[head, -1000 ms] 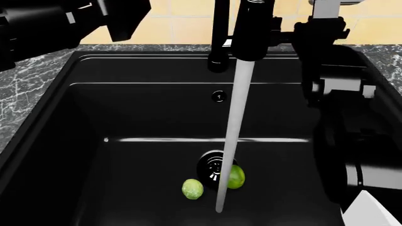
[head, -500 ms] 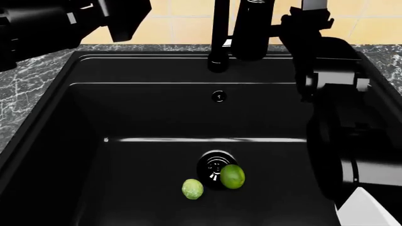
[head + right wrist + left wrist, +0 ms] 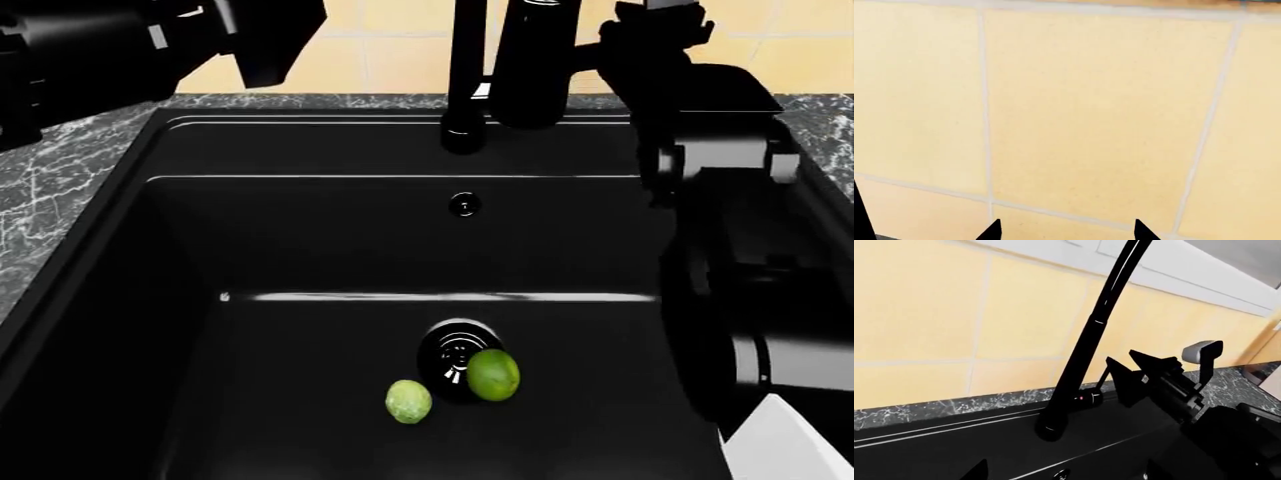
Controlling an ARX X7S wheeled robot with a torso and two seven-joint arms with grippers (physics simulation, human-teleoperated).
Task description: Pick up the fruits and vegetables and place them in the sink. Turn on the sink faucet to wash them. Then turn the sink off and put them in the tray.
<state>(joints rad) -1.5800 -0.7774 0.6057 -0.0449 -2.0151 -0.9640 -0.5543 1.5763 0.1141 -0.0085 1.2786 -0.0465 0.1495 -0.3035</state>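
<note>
Backdrop: yellow-cream tiled wall (image 3: 1087, 110) behind a grey marbled counter (image 3: 60, 190), upper band of the head view. The sink (image 3: 334, 240) fills most of that frame, matte black, drain (image 3: 451, 345) at lower centre. No stream shows under the sink faucet (image 3: 531, 60), top centre — water reads as off.

Produce: the lime (image 3: 493, 374) lies at lower centre, touching the drain's edge; the paler sprout-like ball (image 3: 408, 401) sits just beside it, lower left of it, apart from the drain. The tray is not visible in any view.

Grippers: right gripper (image 3: 1137, 375) sits up by the faucet base, fingers spread and empty, pointed at the wall in its own view. Left gripper (image 3: 260, 40) hangs at upper left over the counter edge; whether its jaws are spread or pressed together I cannot tell.

Judgement — step in hand is withdrawing the right arm after turning the faucet off. Advice:
- back the right arm clear of the faucet pipe first;
- descend straight down over the lime, jaws wide, closing across its middle — round and likely to roll toward the drain;
- take one item per trip.
</note>
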